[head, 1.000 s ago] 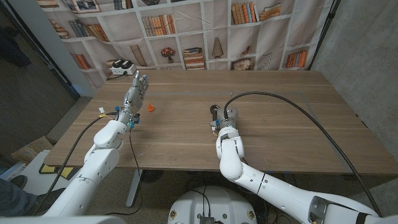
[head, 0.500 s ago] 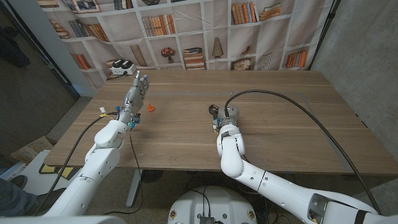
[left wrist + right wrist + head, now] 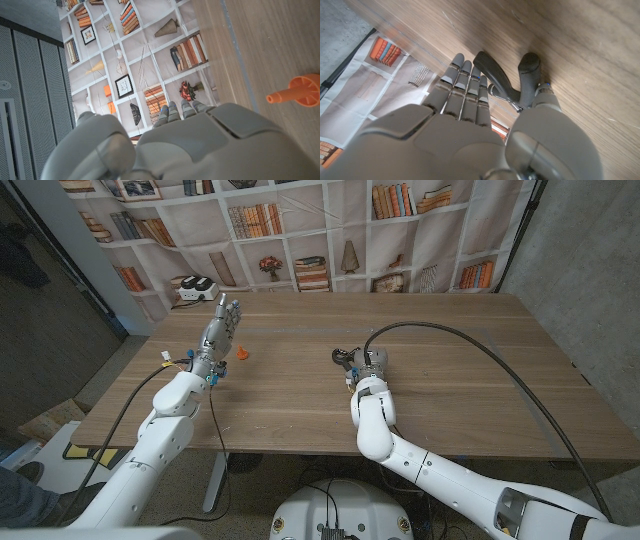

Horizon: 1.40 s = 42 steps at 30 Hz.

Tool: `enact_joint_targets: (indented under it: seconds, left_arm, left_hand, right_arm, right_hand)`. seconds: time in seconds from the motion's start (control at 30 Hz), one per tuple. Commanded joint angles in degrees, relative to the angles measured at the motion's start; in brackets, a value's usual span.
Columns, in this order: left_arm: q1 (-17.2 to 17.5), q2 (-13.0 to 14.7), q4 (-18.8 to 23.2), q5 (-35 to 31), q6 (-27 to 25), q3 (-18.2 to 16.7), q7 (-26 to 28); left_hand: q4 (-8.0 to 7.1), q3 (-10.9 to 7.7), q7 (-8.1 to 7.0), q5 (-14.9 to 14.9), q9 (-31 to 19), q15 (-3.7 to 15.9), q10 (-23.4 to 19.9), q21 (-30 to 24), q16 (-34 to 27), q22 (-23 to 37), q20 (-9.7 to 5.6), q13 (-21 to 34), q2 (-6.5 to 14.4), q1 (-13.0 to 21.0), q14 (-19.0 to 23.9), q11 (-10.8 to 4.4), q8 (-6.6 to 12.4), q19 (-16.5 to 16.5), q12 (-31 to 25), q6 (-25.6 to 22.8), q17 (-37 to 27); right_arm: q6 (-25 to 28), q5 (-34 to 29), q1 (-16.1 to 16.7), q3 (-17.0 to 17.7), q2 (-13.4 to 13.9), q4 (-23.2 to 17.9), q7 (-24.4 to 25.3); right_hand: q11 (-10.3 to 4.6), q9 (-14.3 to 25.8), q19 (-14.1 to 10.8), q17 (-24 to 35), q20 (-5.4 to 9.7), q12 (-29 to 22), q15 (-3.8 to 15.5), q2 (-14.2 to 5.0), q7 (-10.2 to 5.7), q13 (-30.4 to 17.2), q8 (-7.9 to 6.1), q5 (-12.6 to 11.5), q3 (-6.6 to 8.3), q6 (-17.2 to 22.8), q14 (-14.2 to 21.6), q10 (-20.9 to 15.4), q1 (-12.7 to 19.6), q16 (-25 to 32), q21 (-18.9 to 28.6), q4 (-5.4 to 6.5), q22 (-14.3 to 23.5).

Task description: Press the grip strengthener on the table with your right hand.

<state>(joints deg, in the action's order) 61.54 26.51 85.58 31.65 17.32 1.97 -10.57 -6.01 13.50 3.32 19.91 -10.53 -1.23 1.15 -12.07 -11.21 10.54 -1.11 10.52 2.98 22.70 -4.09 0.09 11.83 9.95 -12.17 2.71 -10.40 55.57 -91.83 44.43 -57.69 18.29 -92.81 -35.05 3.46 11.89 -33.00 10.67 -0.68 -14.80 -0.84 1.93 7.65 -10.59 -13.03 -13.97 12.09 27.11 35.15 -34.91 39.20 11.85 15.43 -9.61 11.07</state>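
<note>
A printed bookshelf backdrop (image 3: 300,230) hangs behind the long wooden worktop (image 3: 470,380), with a grey wall off to the robot's right. Near the middle of the worktop sits the dark grip strengthener (image 3: 344,358), and the right hand (image 3: 368,367) is on it. Compared with a second ago, this hand has slid slightly forward and toward the robot's right, and the tool's visible handle now sits lower and more sideways against the wood. In the right wrist view the two black handles of the grip strengthener (image 3: 512,80) form a narrow V; the fingers (image 3: 465,85) are still straight beside one handle while the thumb side is by the other, so the hand is set around the tool but not yet closed on it. That reads as the squeeze not having started yet.

The left hand (image 3: 220,330) has not moved: it stands upright with its fingers apart, holding nothing. A small orange cone (image 3: 246,354) lies just beside it, seen in the left wrist view as well (image 3: 299,91). The remaining work is probably to press the grip strengthener.
</note>
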Motion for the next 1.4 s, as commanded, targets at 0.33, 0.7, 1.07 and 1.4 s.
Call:
enact_joint_targets:
  seconds: [0.33,0.7,1.07,1.4]
  left_arm:
    - [0.17,-0.41,-0.41,0.01,-0.01,-0.4,0.1]
    - [0.37,-0.54,-0.68,0.08,0.15,-0.69,0.22]
    - [0.38,-0.73,-0.79,0.09,0.48,-0.76,0.18]
    - [0.92,-0.78,-0.15,0.02,0.65,-0.85,0.77]
  left_hand:
    - [0.13,0.6,0.01,-0.14,-0.18,0.18,-0.06,0.12,0.12,0.15,0.08,0.28,0.4,0.22,0.23,0.02,-0.1,1.69,0.11,-0.56,-0.15]
    - [0.12,0.73,0.08,-0.17,-0.18,0.11,-0.03,0.12,0.15,0.15,0.1,0.28,0.48,0.29,0.24,-0.13,-0.13,1.66,0.17,-0.65,-0.15]
    - [0.12,0.84,0.08,-0.2,-0.18,0.18,-0.14,0.11,0.14,0.16,0.2,0.28,0.55,0.35,0.31,-0.18,-0.18,1.62,0.17,-0.64,-0.15]
    - [0.12,0.97,-0.01,-0.23,-0.18,0.2,-0.13,0.13,0.18,0.16,0.28,0.28,0.63,0.42,0.3,-0.16,-0.22,1.65,0.22,-0.64,-0.14]
  right_arm:
    - [-3.56,1.02,-2.12,-0.62,-0.31,1.19,-2.14]
    - [-4.42,4.34,-4.72,-1.44,-0.4,3.42,-6.57]
    - [-6.72,9.5,-7.2,-2.37,2.14,1.39,-10.03]
    - [-10.51,12.99,-9.04,-4.28,4.84,0.99,-7.68]
  right_hand:
    - [-0.35,0.18,0.34,0.17,0.21,0.59,0.67,0.14,-0.7,-0.22,0.61,-0.23,0.15,-0.71,-0.12,0.98,0.72,-0.29,-0.06,0.44,0.29]
    - [-0.51,0.19,0.25,0.25,0.38,0.45,0.83,0.01,-0.97,-0.24,0.45,-0.19,0.12,-0.19,0.03,0.34,0.72,-0.29,-0.05,0.76,0.33]
    - [-1.5,0.23,-0.06,0.29,1.29,0.3,2.03,-0.67,-1.99,-0.27,0.17,-0.23,0.76,0.78,0.87,-0.57,2.29,-0.13,0.01,0.61,0.39]
    - [-5.23,0.86,-3.12,0.82,3.89,-1.67,7.08,-1.77,-6.42,-0.42,-1.73,0.19,1.47,6.15,7.54,-7.41,4.55,1.72,1.45,1.13,0.84]
